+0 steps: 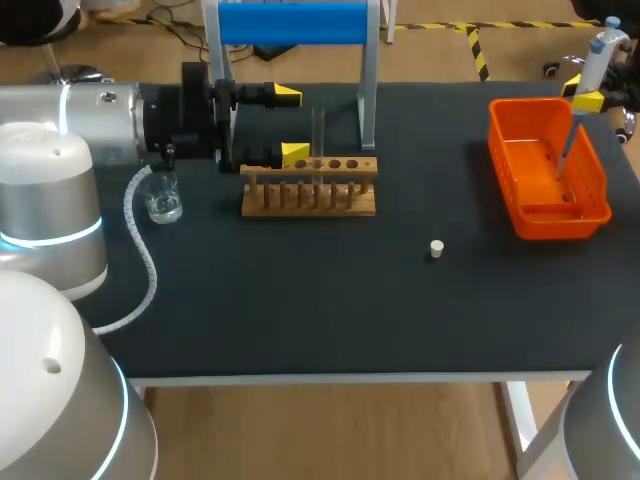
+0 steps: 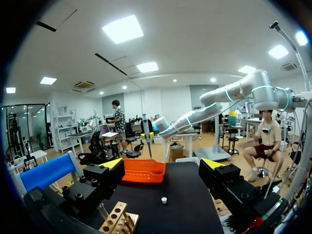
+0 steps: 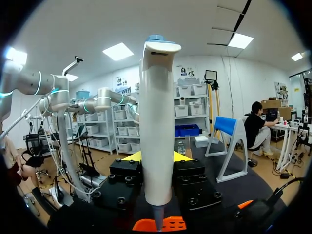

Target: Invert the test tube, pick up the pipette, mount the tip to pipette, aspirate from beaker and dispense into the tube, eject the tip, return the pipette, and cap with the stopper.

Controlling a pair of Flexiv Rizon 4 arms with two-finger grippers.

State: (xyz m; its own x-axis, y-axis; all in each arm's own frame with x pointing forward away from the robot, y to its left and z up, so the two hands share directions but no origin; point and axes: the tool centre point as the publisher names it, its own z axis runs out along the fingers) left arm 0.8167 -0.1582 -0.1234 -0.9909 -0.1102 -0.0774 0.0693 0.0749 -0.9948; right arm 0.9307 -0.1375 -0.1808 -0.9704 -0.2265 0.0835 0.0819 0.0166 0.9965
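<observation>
Head view, step: the right claw (image 1: 586, 98), upper right of the frame, is clamped on the pipette (image 1: 600, 50). The pipette's thin end hangs down into the orange basket (image 1: 503, 165). I judge the pick-up done and tip mounting in hand.
Head view, next move: it calls for pressing the shaft straight down into a tip, but I cannot make out a tip in the basket.
Head view, tube: the test tube (image 1: 318, 130) stands upright in the wooden rack (image 1: 310, 200), upper centre. The left claw (image 1: 290, 125) is spread wide just beside it.
Head view, surroundings: the beaker (image 1: 163, 200) is at the left, the stopper (image 1: 436, 248) sits alone right of centre on the desk (image 1: 300, 310), and a blue stand (image 1: 292, 22) rises behind the rack.
Left wrist view: the fingers are wide with nothing gripped. The rack is beneath them, the stopper and basket ahead.
Right wrist view: the pipette body is upright between both fingers, with the basket below.
In the way: the basket walls hem in the pipette's end. The rack, tube and left arm lie across the route to the beaker.
</observation>
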